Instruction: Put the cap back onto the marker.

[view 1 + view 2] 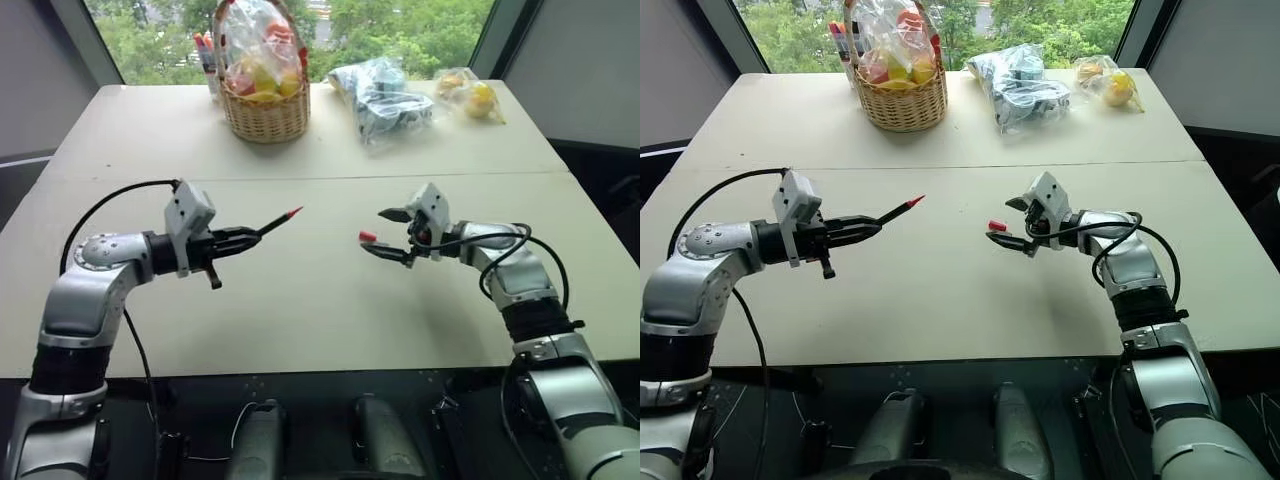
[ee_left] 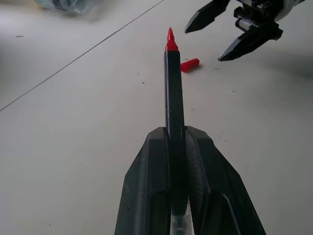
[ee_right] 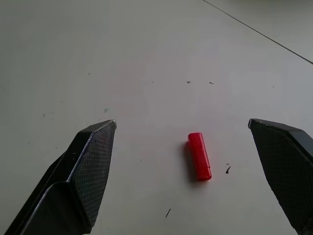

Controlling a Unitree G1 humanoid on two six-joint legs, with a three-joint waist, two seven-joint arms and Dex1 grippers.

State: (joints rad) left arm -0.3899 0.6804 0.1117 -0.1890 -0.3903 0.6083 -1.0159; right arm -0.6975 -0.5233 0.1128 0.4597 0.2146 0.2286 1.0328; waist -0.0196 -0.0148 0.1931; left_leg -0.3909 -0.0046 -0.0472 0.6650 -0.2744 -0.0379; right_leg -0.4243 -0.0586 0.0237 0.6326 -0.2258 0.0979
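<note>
Left eye view: pale table point(image 1: 300, 300) (seamed) before windows point(image 1: 420, 30).

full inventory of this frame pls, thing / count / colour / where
marker: 1, black body, red tip, uncapped, held above the table, tip toward the right tool
cap: 1, red, lying on the table between the right tool's open fingers, untouched
basket: 1, tan wicker, far side, holding bagged yellow and red items
pens: a bunch, red and dark tops, left of the basket
clear bag: 1, dark contents, right of the basket
small bag: 1, yellow contents, far right
table: 1, off-white
left tool: shut on the marker
right tool: open, over the cap
</note>
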